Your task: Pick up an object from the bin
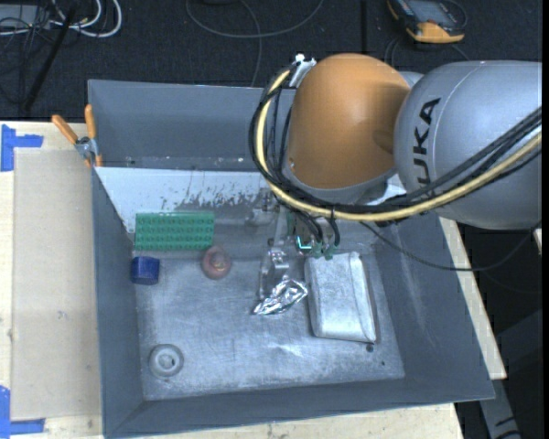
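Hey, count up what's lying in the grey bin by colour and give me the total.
Green: 1, ridged block
Blue: 1, small cap
Reddish-brown: 1, round knob
Silver or grey: 3, crumpled foil, flat pouch, round disc
Total: 6

Far right corner of bin (165, 126) behind orange wrist cover (343, 122); arm (476, 144) partly past the right edge.
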Robot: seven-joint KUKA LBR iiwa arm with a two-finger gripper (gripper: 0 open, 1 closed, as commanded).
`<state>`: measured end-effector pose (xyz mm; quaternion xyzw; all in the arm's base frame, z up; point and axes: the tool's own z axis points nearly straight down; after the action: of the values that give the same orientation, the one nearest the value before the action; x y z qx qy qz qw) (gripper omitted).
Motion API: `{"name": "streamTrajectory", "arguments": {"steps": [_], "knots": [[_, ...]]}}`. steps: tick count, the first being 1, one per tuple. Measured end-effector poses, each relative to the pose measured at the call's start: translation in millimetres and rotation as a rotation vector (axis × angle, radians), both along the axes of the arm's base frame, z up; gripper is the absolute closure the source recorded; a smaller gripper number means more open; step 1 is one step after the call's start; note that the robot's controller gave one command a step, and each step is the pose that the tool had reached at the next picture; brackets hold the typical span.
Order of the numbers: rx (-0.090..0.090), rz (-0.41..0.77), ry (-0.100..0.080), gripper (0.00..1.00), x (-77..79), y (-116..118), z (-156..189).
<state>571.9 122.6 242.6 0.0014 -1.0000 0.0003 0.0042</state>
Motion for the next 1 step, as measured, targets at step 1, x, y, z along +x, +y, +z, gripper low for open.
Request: {"name": "streamTrajectory", "arguments": {"steps": [1], "knots": [[-0.002, -0.062, 0.001, 0.0, 0.2, -41.0, -96.2]]}}
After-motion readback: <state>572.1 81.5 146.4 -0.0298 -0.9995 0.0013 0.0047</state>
